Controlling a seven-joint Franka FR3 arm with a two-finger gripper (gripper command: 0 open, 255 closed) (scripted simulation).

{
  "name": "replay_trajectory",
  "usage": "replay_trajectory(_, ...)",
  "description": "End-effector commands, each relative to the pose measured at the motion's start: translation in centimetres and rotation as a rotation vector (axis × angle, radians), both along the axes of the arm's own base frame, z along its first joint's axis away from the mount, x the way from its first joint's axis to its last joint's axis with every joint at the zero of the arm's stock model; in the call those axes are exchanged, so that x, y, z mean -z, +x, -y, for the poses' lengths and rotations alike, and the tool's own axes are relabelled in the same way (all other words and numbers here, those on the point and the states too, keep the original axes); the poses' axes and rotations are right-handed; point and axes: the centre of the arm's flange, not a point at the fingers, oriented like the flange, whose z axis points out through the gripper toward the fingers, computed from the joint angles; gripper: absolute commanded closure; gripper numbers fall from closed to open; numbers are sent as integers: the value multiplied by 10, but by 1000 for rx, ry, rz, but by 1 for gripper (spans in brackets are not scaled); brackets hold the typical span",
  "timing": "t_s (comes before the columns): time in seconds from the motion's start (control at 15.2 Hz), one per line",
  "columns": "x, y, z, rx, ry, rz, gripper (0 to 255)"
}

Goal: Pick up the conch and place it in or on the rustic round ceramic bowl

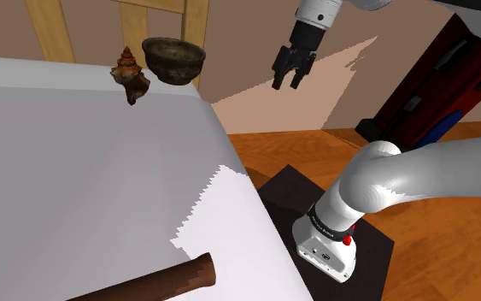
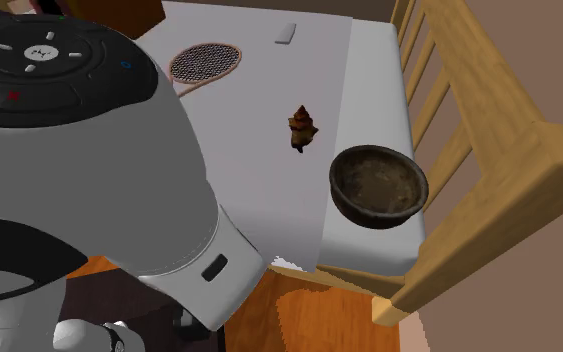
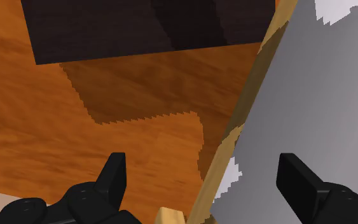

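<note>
The white arm [image 1: 418, 175] rises from the lower right of the shoulder view, runs off the right edge and comes in again at the top centre, wrist [image 1: 318, 12] pointing downward. The black jaws hang below it, tips down (standing well apart in the wrist view)

Grey worktop [image 1: 85, 171]: conch [image 1: 131, 75] at far edge, bowl [image 1: 173, 60] just beside it. My tool [image 1: 287, 81]: in the air off the worktop's side, fingers apart, holding nothing. Brown rod [image 1: 157, 282]: near edge.

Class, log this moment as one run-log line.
pincer: open, empty, apart from conch | conch: on table beside bowl | stage: pre-grasp
</note>
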Motion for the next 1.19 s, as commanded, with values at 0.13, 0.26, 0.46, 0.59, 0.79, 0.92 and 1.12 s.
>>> replay_trajectory(0.13,-1,12,-23,-17,-16,28,0)
replay_trajectory(0.26,-3,25,-46,-34,-31,55,0)
replay_trajectory(0.46,-5,42,-82,-59,-54,97,0)
replay_trajectory(0.59,-6,53,-105,-76,-70,124,0)
replay_trajectory(0.79,-8,68,-141,-102,-93,166,0)
replay_trajectory(0.92,-9,78,-166,-119,-109,194,0)
replay_trajectory(1.12,-10,92,-203,-144,-132,235,0)
